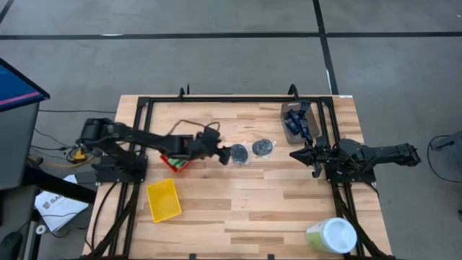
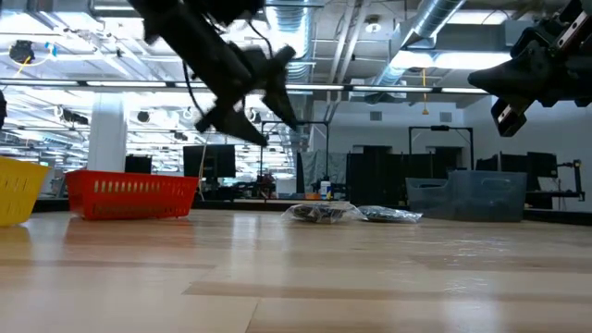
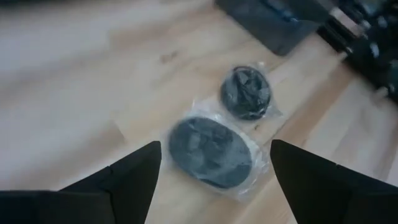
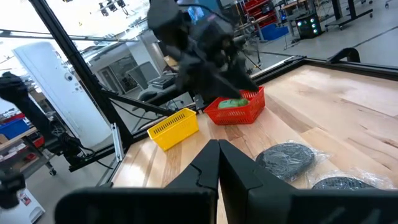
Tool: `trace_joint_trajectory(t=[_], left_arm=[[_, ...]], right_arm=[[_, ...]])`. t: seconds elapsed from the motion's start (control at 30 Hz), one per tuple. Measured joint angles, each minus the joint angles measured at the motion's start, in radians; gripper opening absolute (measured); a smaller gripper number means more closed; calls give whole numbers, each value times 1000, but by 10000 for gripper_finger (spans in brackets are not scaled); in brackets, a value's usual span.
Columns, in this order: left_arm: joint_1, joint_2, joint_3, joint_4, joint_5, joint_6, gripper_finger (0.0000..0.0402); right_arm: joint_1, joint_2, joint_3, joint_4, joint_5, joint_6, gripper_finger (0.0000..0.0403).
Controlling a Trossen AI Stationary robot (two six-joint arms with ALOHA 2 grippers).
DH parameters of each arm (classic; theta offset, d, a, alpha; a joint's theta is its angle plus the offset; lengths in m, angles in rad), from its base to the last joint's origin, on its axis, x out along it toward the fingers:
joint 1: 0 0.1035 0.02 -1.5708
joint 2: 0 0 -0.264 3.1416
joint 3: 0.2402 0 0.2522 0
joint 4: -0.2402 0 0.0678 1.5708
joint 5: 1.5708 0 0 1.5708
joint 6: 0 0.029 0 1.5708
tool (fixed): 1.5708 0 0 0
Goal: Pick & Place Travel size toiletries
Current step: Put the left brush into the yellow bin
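Two dark grey round discs in clear wrap [image 1: 250,151] lie mid-bench. The left gripper [image 3: 214,163] hovers over the nearer disc, fingers spread — the right gripper [image 4: 219,163] waits beside the grey bin [image 1: 291,128], fingers pressed together.

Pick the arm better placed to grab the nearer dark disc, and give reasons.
Left. Its end effector is open right above the bagged dark disc, fingers straddling it. The right end effector is shut and sits off to the side, past the second disc.

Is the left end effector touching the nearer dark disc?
Apart. The low view shows the left end effector raised well above the near disc lying on the table.
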Motion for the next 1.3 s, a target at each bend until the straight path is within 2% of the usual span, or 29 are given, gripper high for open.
trace_joint_trajectory(t=[0.23,0.37,0.63,0.83,1.3], left_arm=[[0,161,29,20,141,-442,298],[0,200,29,52,175,-545,298],[16,245,31,141,177,-596,298],[32,281,30,150,178,-640,293],[31,402,88,263,171,-684,256]], right_arm=[[0,0,0,0,0,0,0],[0,0,0,0,0,0,0],[0,0,0,0,0,0,0],[0,0,-1,5,0,0,0],[0,0,-2,12,-3,0,0]])
